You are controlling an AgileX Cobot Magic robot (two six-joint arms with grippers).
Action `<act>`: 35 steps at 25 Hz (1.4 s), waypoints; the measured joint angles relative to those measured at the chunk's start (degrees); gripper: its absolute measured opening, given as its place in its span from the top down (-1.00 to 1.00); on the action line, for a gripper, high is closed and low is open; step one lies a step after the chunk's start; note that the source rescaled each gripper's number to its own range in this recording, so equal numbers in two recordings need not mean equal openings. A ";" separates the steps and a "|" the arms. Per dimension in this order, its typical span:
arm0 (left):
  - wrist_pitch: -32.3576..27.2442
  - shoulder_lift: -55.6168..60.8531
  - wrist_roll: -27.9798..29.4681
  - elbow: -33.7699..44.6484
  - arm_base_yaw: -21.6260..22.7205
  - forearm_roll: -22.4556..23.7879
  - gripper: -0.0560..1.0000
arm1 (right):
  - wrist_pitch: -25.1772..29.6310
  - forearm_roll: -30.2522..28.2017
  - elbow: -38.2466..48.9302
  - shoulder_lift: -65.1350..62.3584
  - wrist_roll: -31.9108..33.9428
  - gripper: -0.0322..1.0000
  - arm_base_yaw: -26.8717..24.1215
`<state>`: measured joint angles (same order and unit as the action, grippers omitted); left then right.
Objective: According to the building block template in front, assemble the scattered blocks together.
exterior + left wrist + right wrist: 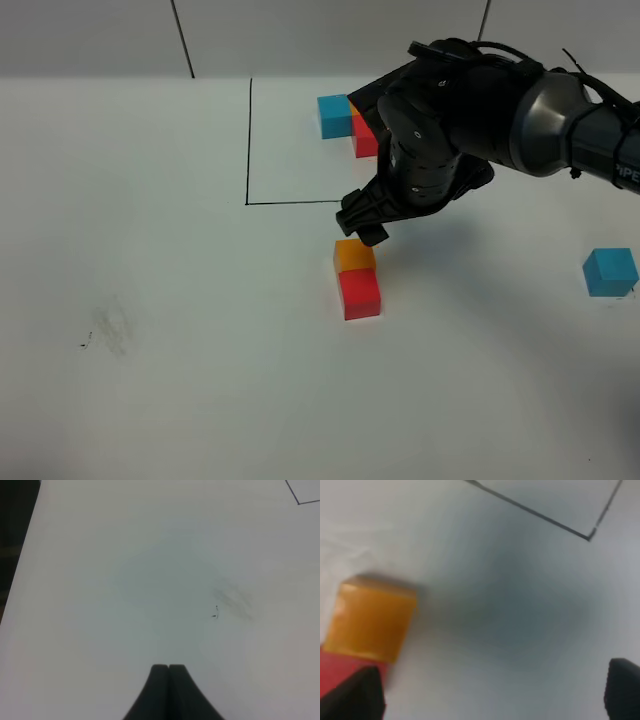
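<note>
The orange cube (354,254) and the red cube (360,293) of the scattered blocks sit touching each other on the white table, orange on the far side. The blue cube (610,272) lies alone at the far right. My right gripper (364,228) hovers just behind the orange cube. In the right wrist view the right gripper (490,692) stands open over bare table, with the orange cube (372,622) and red cube (337,672) beside one fingertip (360,695). The building block template (334,115) lies inside the black frame (249,140), partly hidden by my right arm. My left gripper (168,669) is shut on nothing.
A grey smudge (108,328) marks the table at the left, and the left wrist view shows the same smudge (232,600). The frame's corner (590,534) shows in the right wrist view. The table's dark edge (15,540) lies well away from the left gripper.
</note>
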<state>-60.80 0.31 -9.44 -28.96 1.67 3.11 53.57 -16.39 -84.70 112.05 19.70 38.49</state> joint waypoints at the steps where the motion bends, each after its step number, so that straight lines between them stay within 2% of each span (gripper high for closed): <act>1: 0.00 0.00 0.00 0.00 0.00 0.00 0.89 | 1.36 -0.64 0.00 -0.23 -0.96 -0.75 0.00; 8: 0.00 0.00 0.00 0.00 0.00 0.00 0.89 | 7.74 -2.05 0.00 -1.27 -7.49 -0.73 -1.42; 16: 0.00 0.00 0.00 0.00 0.00 0.00 0.89 | 8.38 -0.16 0.00 -2.84 -7.86 -0.72 -5.44; 23: 0.00 0.00 0.00 0.00 0.00 0.00 0.89 | 7.17 1.24 0.83 -3.82 -7.86 -0.72 -10.61; 35: 0.00 0.00 0.00 0.00 0.00 0.00 0.89 | -0.97 2.72 16.86 -11.98 -7.86 -0.72 -21.66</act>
<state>-60.80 0.31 -9.44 -28.96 1.67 3.11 52.60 -13.67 -67.84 100.07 11.84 16.83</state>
